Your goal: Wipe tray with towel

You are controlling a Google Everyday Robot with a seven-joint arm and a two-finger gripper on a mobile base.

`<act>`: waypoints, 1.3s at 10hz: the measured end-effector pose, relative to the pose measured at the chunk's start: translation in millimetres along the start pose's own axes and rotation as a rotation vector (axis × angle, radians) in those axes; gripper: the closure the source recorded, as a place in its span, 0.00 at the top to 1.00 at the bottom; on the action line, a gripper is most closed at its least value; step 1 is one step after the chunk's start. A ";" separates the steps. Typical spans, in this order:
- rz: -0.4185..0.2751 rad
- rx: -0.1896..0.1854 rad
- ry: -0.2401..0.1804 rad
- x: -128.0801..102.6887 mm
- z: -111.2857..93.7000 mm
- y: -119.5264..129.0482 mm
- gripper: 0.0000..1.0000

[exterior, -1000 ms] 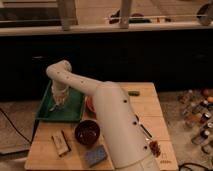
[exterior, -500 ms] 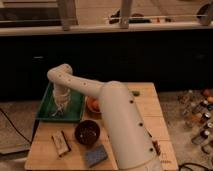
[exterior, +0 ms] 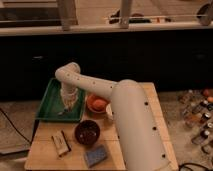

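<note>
A green tray (exterior: 50, 102) lies at the back left of the wooden table (exterior: 45, 150). My white arm reaches over it and my gripper (exterior: 68, 106) points down into the tray's right half. A pale towel (exterior: 70, 100) hangs at the gripper and touches the tray floor.
An orange bowl (exterior: 98, 104) sits right of the tray. A dark brown bowl (exterior: 87, 132) stands in front of it. A blue sponge (exterior: 95, 155) and a small packaged bar (exterior: 61, 143) lie near the front edge. Several bottles (exterior: 197, 112) stand on the floor at the right.
The gripper with the towel has shifted slightly to the right and toward the front within the tray. The arm's bulk has moved with it.
</note>
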 end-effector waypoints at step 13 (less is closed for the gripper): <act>-0.197 0.015 -0.002 -19.9 19.1 -74.3 0.00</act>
